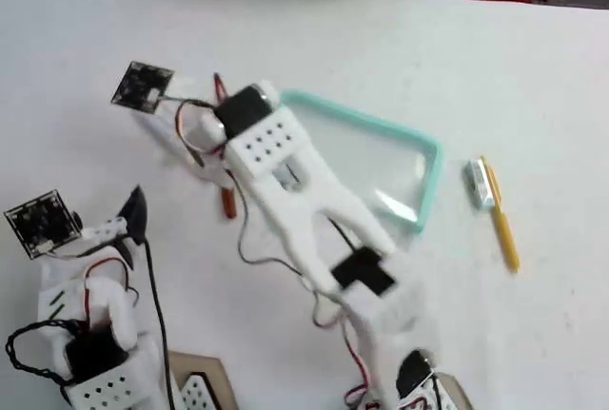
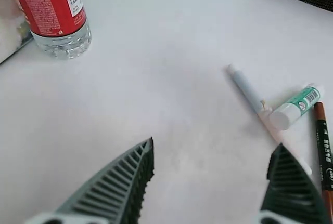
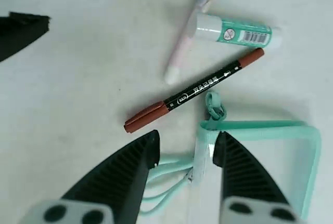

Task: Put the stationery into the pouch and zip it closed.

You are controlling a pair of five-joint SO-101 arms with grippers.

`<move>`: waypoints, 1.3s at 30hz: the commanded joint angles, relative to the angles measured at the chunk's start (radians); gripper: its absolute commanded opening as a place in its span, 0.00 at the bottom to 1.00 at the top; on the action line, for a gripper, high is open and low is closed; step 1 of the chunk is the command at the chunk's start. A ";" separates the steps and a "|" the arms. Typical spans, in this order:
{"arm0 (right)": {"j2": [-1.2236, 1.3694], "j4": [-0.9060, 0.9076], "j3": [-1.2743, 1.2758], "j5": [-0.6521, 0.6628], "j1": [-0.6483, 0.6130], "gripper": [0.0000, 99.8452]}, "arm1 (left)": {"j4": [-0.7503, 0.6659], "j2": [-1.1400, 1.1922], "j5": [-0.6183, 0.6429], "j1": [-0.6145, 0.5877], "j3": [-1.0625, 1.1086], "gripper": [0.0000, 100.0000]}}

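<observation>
Right end effector: part open and empty, jaws astride the rim at the pouch's zip end; judged to be set there to pin or lift that end for loading.
Left end effector: spread wide, gripping nothing, low over bare table; faced toward the cluster of stationery, probably ready for a pick.
Pouch: clear with teal edging, flat near the middle of the table, one end under the right arm; no stationery seen inside.
Zip pull: teal loop at the rim's corner, just beyond the right jaws and near the marker; zip state too hard to tell.
Brown marker: flat on the table just outside the zip end, apart from both jaws, close enough for a short carry.
Glue stick: on its side, cap end lying across the pastel pen, base end near the marker's tip.
Yellow pen: beside a small white block past the pouch's far end, well apart from the cluster.
Water bottle: upright, well apart from the stationery; no part in the job.
Progress: judged early, with every visible piece of stationery outside the pouch and zipping not yet due.
</observation>
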 commanded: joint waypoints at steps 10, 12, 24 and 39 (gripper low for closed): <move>0.676 0.093 -0.862 0.046 0.094 0.18 | 0.000 -0.007 -0.037 0.035 0.009 0.34; 0.696 0.093 -0.859 0.048 0.110 0.17 | 0.000 -0.007 -0.037 0.035 0.009 0.34; 0.745 0.093 -0.825 0.189 0.160 0.17 | 0.000 -0.007 -0.046 0.064 0.012 0.34; 0.808 0.111 -0.824 0.210 0.251 0.07 | 0.000 -0.007 -0.081 0.084 0.015 0.33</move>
